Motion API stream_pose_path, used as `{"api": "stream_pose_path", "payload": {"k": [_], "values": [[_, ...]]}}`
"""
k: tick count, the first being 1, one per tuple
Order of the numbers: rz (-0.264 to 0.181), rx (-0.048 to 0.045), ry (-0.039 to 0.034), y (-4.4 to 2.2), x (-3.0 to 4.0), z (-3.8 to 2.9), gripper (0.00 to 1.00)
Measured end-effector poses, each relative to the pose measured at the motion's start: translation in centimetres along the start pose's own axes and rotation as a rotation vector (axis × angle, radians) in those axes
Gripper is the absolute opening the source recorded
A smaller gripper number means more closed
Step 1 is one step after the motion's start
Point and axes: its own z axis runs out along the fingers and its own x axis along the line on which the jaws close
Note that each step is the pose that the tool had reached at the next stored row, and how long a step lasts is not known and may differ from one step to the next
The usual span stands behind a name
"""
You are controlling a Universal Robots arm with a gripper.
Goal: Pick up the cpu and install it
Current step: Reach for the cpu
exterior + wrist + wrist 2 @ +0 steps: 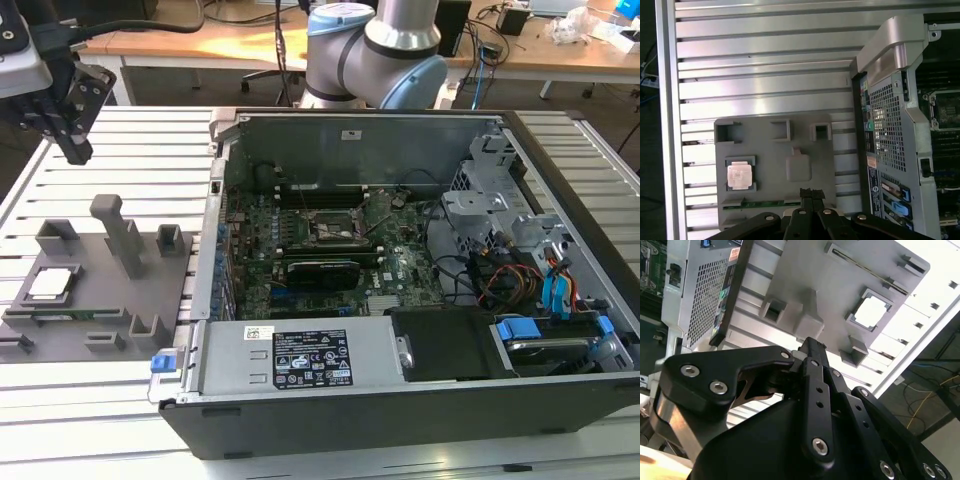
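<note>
A workshop with wooden tables (250,45) and loose cables lies behind a slatted metal desk (100,420). The largest thing on it is an open computer case (400,400), lying on its side with the motherboard (300,240) exposed. The dark square socket (338,232) sits near the middle of that board. The arm (390,50) rises behind the case. Beside the case, toward the exterior view's left, rests a grey fixture plate (110,300) with several raised holders. The cpu (52,283) lies flat in a square recess of this plate, pale metal top upward, on the side away from the case. It also shows in both wrist views (872,311) (740,176). The hand (78,152) hangs in the air high above the plate. Its fingertips are clenched together with nothing between them (812,344) (811,191). The cpu thus lies below the hand and toward the exterior view's left, offset from the fingertips rather than straight under them. Being square, it offers no long axis. The socket is well apart, toward the exterior view's right.
</note>
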Motion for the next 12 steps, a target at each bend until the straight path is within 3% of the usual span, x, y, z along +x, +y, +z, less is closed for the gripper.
{"api": "stream_pose_path", "payload": {"k": [12], "values": [[0.0, 0.0, 0.0, -0.14, 1.67, 0.32, 0.11]]}}
